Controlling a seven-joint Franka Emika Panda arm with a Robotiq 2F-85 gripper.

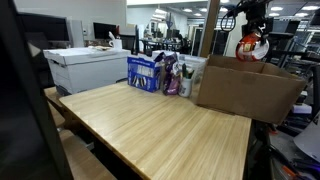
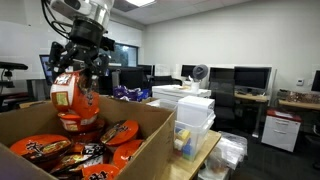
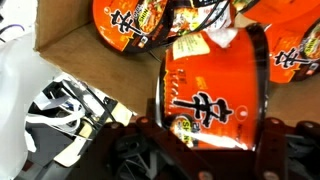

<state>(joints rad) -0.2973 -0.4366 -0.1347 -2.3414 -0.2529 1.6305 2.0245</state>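
You had one box [image 2: 160, 140], brown cardboard, open at the top; in it lay at least four orange noodle bowls [image 2: 120, 131], packed close and overlapping, though I could not tell the full count; a fifth bowl [image 2: 76, 100] hung in the claw [image 2: 75, 88] above them. In an exterior view the box [image 1: 245, 90] stood on the far corner of one wooden table [image 1: 150, 130], with one blue pack [image 1: 145, 72] near it and one white storage box beyond the table's edge; in an exterior view one fan [image 2: 200, 72] and one stack of clear bins [image 2: 192, 118] stood behind the box.

Your arm came down from above, wrist pointing nearly straight down over the box's back corner; in an exterior view the claw [image 1: 252, 33] sat high over the box rim with the bowl [image 1: 252, 46] below it.

Your claw stood fairly wide, its two fingers [image 2: 56, 85] pressed against opposite sides of the held bowl; the bowl was tilted, clear of the bowls beneath and inside the box's outline. In the wrist view the claw [image 3: 210, 112] gripped the bowl [image 3: 215, 85] across its body, the foil lid turned toward the other bowls [image 3: 130, 20], with a box flap [image 3: 70, 30] beside them.
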